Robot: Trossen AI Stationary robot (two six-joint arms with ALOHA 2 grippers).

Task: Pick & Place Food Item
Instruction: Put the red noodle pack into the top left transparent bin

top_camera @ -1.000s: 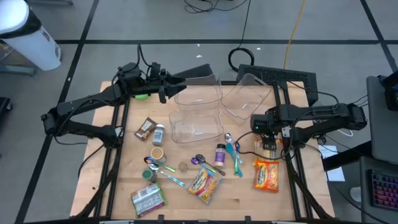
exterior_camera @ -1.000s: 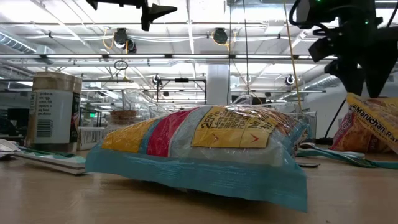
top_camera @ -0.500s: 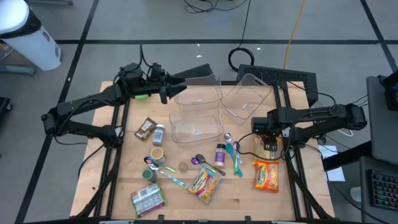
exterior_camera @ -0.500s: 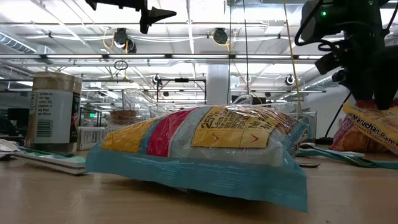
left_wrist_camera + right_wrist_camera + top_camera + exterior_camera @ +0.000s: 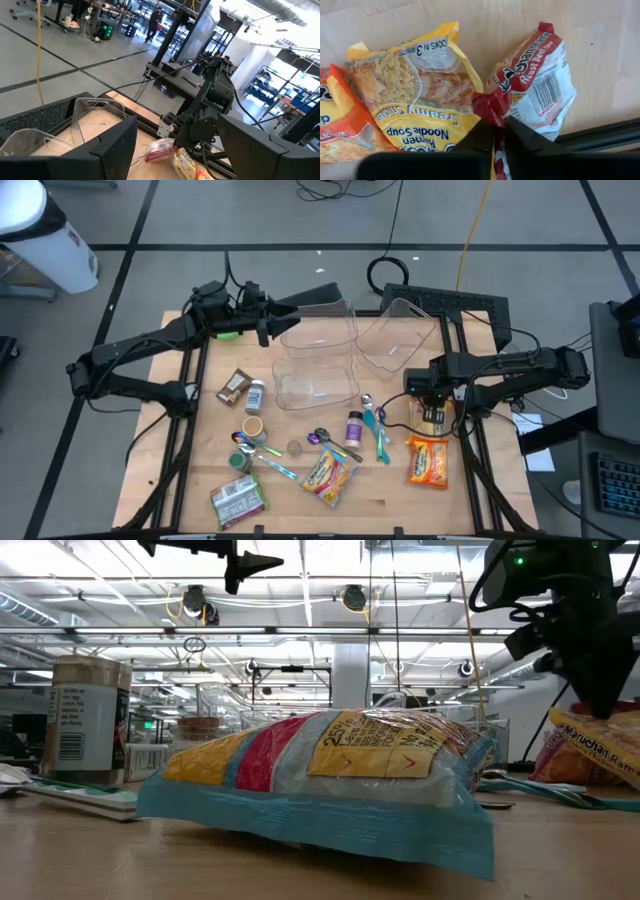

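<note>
Beside the yellow ramen packet, the right gripper has its fingers clamped on the red-and-white noodle packet. Over the clear containers, the left gripper hangs with fingers apart.

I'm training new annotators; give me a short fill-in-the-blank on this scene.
1. The right gripper is shut on the ___ edge of the roast beef packet.
2. Beside it lies a yellow creamy ___ ramen packet.
3. The left gripper hovers open by the clear ___.

Missing: red; chicken; containers
</note>
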